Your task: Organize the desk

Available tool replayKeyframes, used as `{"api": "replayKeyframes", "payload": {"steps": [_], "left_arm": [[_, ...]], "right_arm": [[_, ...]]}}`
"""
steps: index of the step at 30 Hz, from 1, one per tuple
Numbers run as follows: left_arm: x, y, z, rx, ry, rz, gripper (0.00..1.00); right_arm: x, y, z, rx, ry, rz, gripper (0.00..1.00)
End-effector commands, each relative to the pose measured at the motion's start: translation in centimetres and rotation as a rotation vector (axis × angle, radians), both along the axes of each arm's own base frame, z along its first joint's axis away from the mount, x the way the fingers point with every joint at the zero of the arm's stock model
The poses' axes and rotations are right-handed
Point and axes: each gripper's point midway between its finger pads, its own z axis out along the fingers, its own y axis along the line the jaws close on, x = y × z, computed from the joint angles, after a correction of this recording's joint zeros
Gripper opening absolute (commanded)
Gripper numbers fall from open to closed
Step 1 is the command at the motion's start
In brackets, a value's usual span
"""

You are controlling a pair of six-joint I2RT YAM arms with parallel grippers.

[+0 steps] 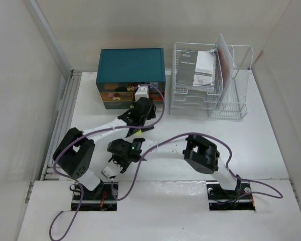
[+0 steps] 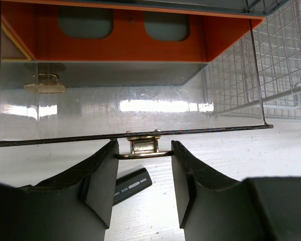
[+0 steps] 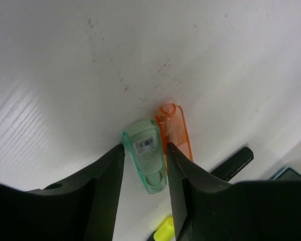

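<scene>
The white desk [image 1: 241,145] holds a teal drawer box [image 1: 131,65] at the back. My left gripper [image 1: 140,103] reaches to its drawers. In the left wrist view the left gripper [image 2: 143,156] is shut on the brass handle [image 2: 143,146] of a clear, pulled-out drawer [image 2: 115,108] with orange walls. My right gripper [image 1: 114,164] is low over the desk's near left. In the right wrist view the right gripper [image 3: 145,150] is partly open around a green see-through correction tape [image 3: 148,155]. An orange one [image 3: 176,125] lies right beside it.
A white wire rack [image 1: 210,90] with papers stands right of the drawer box. A black marker [image 2: 133,185] lies on the desk under the left gripper. Another black pen [image 3: 233,163] and a yellow highlighter [image 3: 163,231] lie near the right gripper.
</scene>
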Motion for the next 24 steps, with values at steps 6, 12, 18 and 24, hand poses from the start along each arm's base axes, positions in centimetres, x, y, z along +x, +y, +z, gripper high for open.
{"api": "replayKeyframes", "payload": {"steps": [6, 12, 18, 24], "left_arm": [[-0.8, -1.0, 1.3, -0.072, -0.012, -0.050, 0.01], [-0.8, -0.9, 1.7, -0.078, -0.019, -0.050, 0.01], [-0.8, -0.9, 1.7, -0.078, -0.019, -0.050, 0.01], [-0.8, -0.9, 1.7, -0.078, -0.019, -0.050, 0.01]], "right_arm": [[-5.7, -10.5, -8.0, -0.462, 0.258, 0.114, 0.46], [-6.5, -11.1, -7.9, -0.497, 0.299, 0.138, 0.46], [-7.1, -12.9, -8.1, -0.577, 0.336, 0.151, 0.45], [-6.7, -13.4, -8.4, -0.558, 0.298, 0.130, 0.45]]}}
